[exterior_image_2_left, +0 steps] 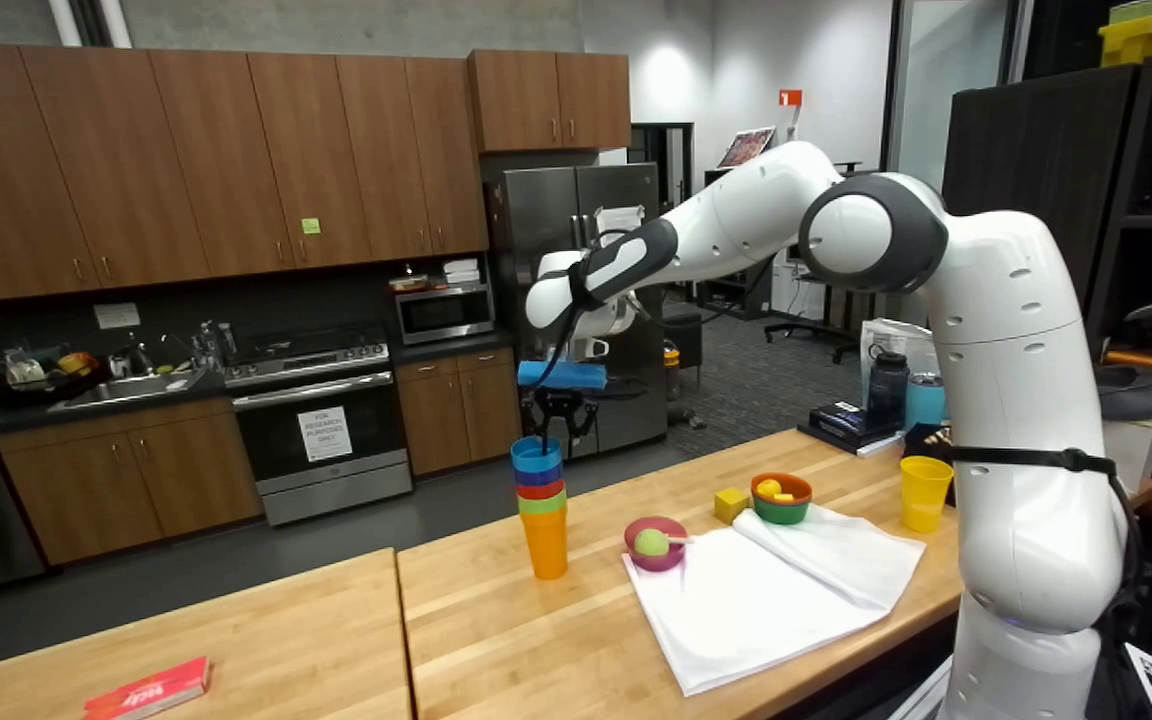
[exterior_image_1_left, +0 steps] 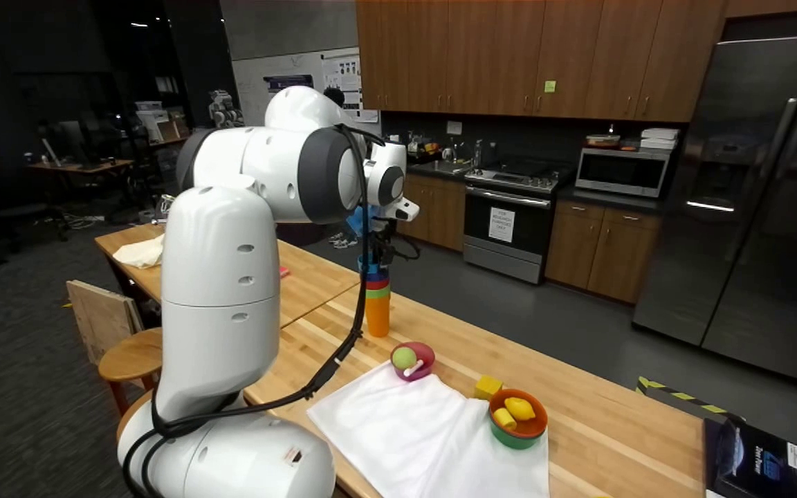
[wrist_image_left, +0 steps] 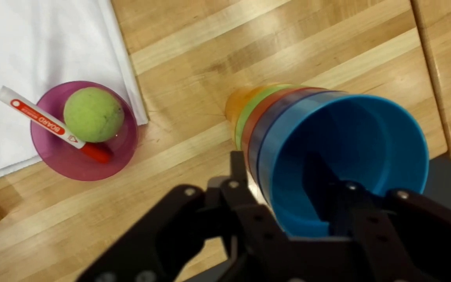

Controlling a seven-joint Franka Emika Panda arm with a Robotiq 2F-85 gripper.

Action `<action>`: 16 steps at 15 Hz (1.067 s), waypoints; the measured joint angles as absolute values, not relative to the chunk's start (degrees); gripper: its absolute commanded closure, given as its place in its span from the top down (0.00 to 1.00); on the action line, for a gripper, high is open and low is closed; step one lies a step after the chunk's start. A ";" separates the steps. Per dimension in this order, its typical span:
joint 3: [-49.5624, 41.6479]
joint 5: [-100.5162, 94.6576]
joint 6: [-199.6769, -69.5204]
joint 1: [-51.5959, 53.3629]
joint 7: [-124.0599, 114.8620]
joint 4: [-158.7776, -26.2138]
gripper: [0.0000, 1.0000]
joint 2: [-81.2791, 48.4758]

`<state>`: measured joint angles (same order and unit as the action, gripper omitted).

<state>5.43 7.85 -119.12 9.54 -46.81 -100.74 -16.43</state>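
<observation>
Angular gripper (wrist_image_left: 275,162) straddling round rim (wrist_image_left: 360,96); smooth blue cup (wrist_image_left: 360,147).

Stack of nested cups (exterior_image_2_left: 540,509), straddled at the rim by the gripper (wrist_image_left: 276,158).
The stack is stood upright beneath the gripper, with the open mouth of the light blue cup (wrist_image_left: 403,156) at the top faced upward; one finger (wrist_image_left: 319,178) is placed inside that mouth and the other is set outside the wall, though whether the wall is touched cannot be told. Below, only narrow bands of a dark blue cup (exterior_image_2_left: 538,477), a red cup (exterior_image_2_left: 540,491) and a light green cup (exterior_image_2_left: 542,502) are shown, while the orange cup (exterior_image_2_left: 545,542), farthest from the gripper, is seen along most of its side.
</observation>
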 measured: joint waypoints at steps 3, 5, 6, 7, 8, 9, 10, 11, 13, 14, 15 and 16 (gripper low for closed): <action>5.42 7.70 -117.41 9.84 -46.81 -99.71 0.00 -16.93; 5.42 7.63 -116.45 9.97 -46.82 -99.26 0.00 -17.18; 5.42 7.53 -116.06 9.98 -46.81 -99.10 0.01 -17.31; 5.44 7.53 -116.04 10.04 -46.81 -98.87 0.01 -17.48; 5.44 7.53 -116.02 10.11 -46.81 -98.69 0.01 -17.58; 5.44 7.53 -116.02 10.14 -46.81 -98.58 0.01 -17.62; 5.44 7.53 -116.02 10.15 -46.81 -98.49 0.01 -17.62; 5.44 7.53 -116.02 10.15 -46.81 -98.31 0.01 -17.61; 5.44 7.53 -116.02 10.15 -46.80 -98.05 0.01 -17.45; 5.44 7.54 -116.03 10.15 -46.80 -97.93 0.01 -17.33; 5.45 7.54 -116.03 10.15 -46.79 -97.90 0.01 -17.09; 5.46 7.56 -116.03 10.15 -46.79 -97.87 0.01 -16.86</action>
<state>5.46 7.56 -116.03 10.15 -46.79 -97.87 -16.86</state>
